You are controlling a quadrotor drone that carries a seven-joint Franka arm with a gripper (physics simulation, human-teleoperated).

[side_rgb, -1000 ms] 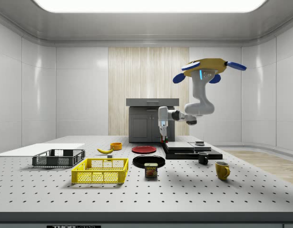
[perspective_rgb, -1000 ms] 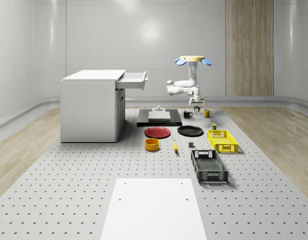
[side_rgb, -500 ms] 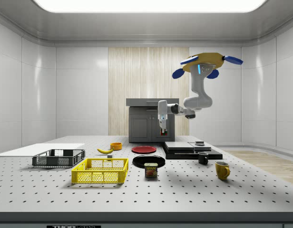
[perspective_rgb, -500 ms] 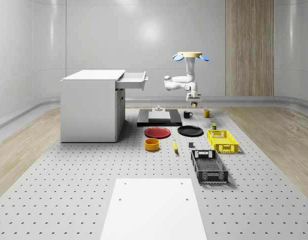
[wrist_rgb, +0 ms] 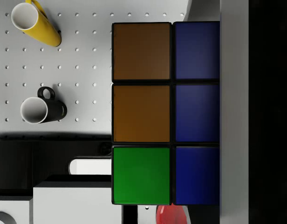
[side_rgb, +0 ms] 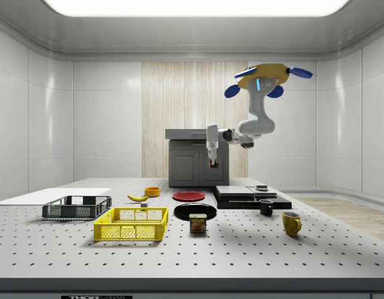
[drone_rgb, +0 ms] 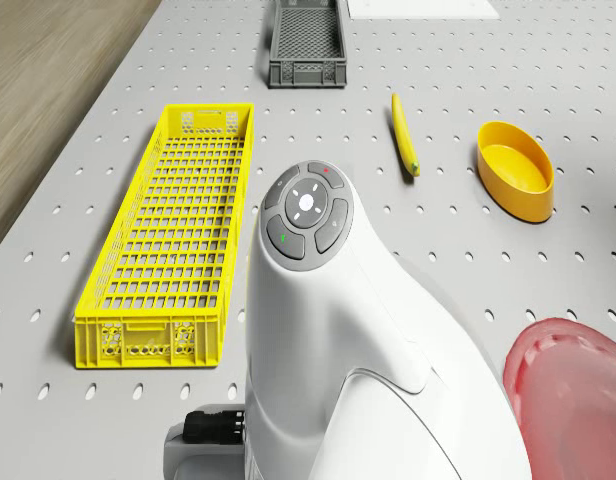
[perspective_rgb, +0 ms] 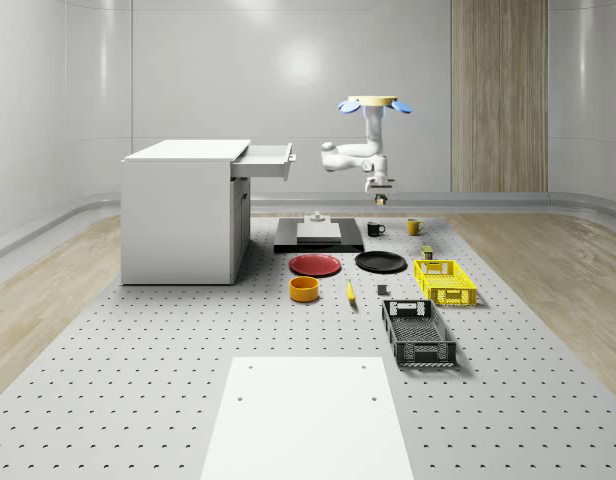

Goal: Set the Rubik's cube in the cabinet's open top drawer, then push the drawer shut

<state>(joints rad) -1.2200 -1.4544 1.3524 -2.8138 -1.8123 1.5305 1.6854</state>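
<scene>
Between the end effector's fingers, high over the far part of the bench [perspective_rgb: 138,400], sits the Rubik's cube [wrist_rgb: 164,114], clamped; wrist view shows orange, green and blue tiles with a dark finger [wrist_rgb: 269,112] against its blue side. End effector [perspective_rgb: 379,199] points down, clenched on the cube, hanging in air above the black mug [perspective_rgb: 375,229] and yellow mug [perspective_rgb: 413,227], well apart from both. In the side view the end effector [side_rgb: 212,163] hangs in front of the cabinet [side_rgb: 198,159], above the red plate [side_rgb: 188,196].

Arm [perspective_rgb: 353,160] bends from the drone [perspective_rgb: 374,103], elbow toward the cabinet [perspective_rgb: 183,215]. Drone hovers over the far end of the bench, near the black platform [perspective_rgb: 318,236], resting on nothing. Top drawer [perspective_rgb: 266,160] is pulled out toward the whole-scene view's right; the cube is well apart from it, further right and slightly lower.

Wrist view, below the cube: yellow mug [wrist_rgb: 34,22] and black mug [wrist_rgb: 41,108] standing upright, open mouth toward camera, black platform edge [wrist_rgb: 45,158], bit of red plate [wrist_rgb: 170,215].

On the bench nearer the whole-scene camera: red plate [perspective_rgb: 315,265], black plate [perspective_rgb: 380,262], orange bowl [perspective_rgb: 304,289], banana [perspective_rgb: 350,292], yellow crate [perspective_rgb: 445,281], dark grey crate [perspective_rgb: 418,333], small can [perspective_rgb: 427,253], white sheet [perspective_rgb: 308,420].

Drone view: white arm link [drone_rgb: 358,360] in front, yellow crate [drone_rgb: 173,240], grey crate [drone_rgb: 306,40], banana [drone_rgb: 404,134], orange bowl [drone_rgb: 516,170], red plate [drone_rgb: 578,400].
</scene>
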